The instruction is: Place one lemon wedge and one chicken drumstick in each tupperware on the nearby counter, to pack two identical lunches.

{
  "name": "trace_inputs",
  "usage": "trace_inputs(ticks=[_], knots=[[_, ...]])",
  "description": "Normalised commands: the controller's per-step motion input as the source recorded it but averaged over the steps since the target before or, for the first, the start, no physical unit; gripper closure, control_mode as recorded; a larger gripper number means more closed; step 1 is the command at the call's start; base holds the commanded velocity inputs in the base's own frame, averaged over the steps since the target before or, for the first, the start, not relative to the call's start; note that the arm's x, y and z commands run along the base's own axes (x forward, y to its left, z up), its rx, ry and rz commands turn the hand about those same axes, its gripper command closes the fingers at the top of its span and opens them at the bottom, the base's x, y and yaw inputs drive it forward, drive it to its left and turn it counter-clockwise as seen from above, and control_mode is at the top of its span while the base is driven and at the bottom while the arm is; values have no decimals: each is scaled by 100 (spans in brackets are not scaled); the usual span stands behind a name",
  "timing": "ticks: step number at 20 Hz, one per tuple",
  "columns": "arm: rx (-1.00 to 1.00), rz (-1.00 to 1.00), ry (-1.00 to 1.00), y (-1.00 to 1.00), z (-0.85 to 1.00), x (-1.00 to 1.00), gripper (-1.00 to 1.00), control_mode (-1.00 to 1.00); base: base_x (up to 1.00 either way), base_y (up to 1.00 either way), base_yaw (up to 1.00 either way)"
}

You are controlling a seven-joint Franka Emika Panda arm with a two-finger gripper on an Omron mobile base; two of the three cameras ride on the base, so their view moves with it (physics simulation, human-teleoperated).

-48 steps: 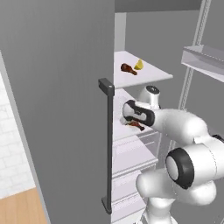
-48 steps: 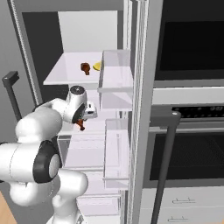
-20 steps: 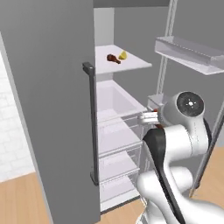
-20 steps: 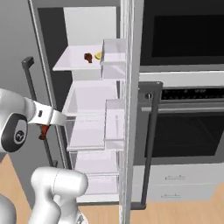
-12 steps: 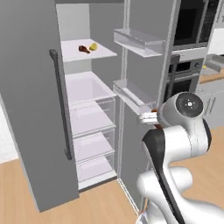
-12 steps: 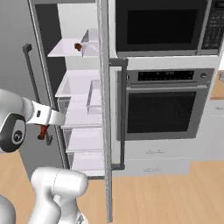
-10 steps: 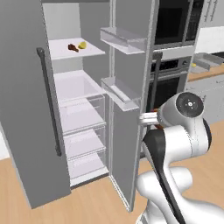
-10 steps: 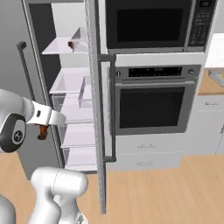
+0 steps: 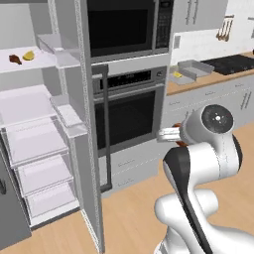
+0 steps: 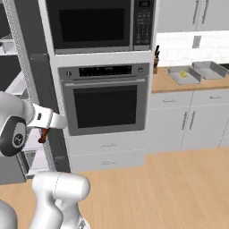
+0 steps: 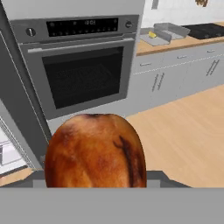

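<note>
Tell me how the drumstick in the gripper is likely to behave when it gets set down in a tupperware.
The chicken drumstick looks glossy, so probably slippery in the gripper. Its bulbous, rounded end suggests it may roll or rock once released. The tupperware is shallow, yet its walls should probably stop it.

Kitchen w/ wood floor [image 10: 179, 179], built-in wall oven [image 10: 105, 98] under microwave [image 10: 100, 24], open fridge [image 9: 34, 149] at left, grey cabinets [image 10: 188, 120].

View swung from fridge [image 9: 30, 149] to counter [image 10: 179, 82].
</note>
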Motion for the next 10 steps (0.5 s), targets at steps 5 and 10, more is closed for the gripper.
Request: trace_inputs(ticks=[5, 10], knots=[[0, 0, 0, 0, 0, 0, 100, 100, 100, -100, 5], [0, 0, 0, 0, 0, 0, 100, 100, 100, -100, 0]])
